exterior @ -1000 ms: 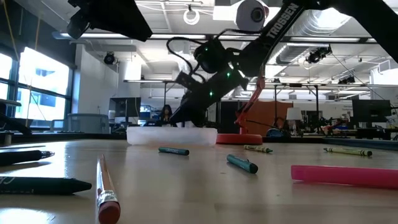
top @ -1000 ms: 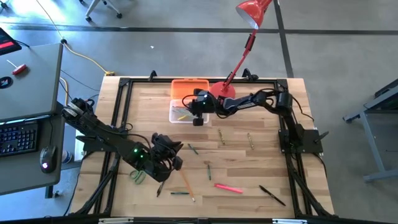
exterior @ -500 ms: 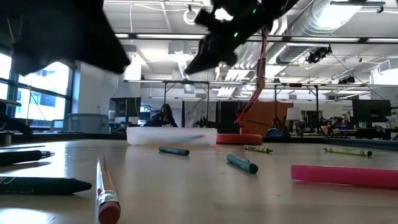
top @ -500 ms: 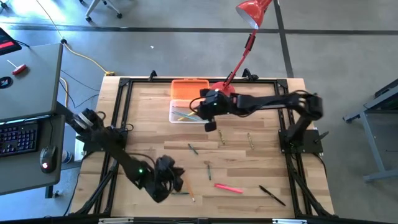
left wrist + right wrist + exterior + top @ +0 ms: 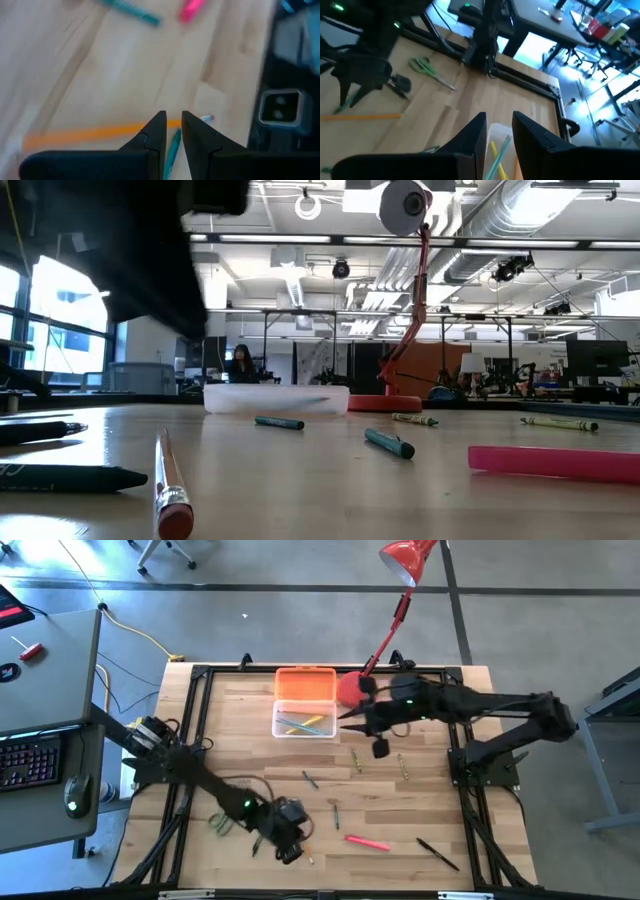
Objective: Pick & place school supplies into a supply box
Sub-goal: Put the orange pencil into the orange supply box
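The supply box (image 5: 305, 725), a clear base with an orange lid (image 5: 305, 683) lying open behind it, holds yellow and light blue pens (image 5: 496, 150). My right gripper (image 5: 348, 718) (image 5: 499, 120) hovers just right of the box, its fingers a little apart and empty. My left gripper (image 5: 292, 840) (image 5: 173, 122) hangs near the table's near edge above an orange pencil (image 5: 85, 134) and a teal pen (image 5: 172, 145), narrowly open and holding nothing. Green-handled scissors (image 5: 220, 823), a pink marker (image 5: 368, 841) and a black pen (image 5: 438, 854) lie flat on the wood.
The red lamp's base (image 5: 352, 688) stands right beside the box's lid, its stem leaning past the far edge. Green pens (image 5: 311, 780) (image 5: 337, 812) and crayons (image 5: 403, 765) are scattered mid-table. A black frame (image 5: 200, 740) rims the table.
My right gripper has risen from the box and drawn back toward the table's right, leaving the low view. My left gripper has swung from mid-left toward the near edge and to the right, ending over the orange pencil.
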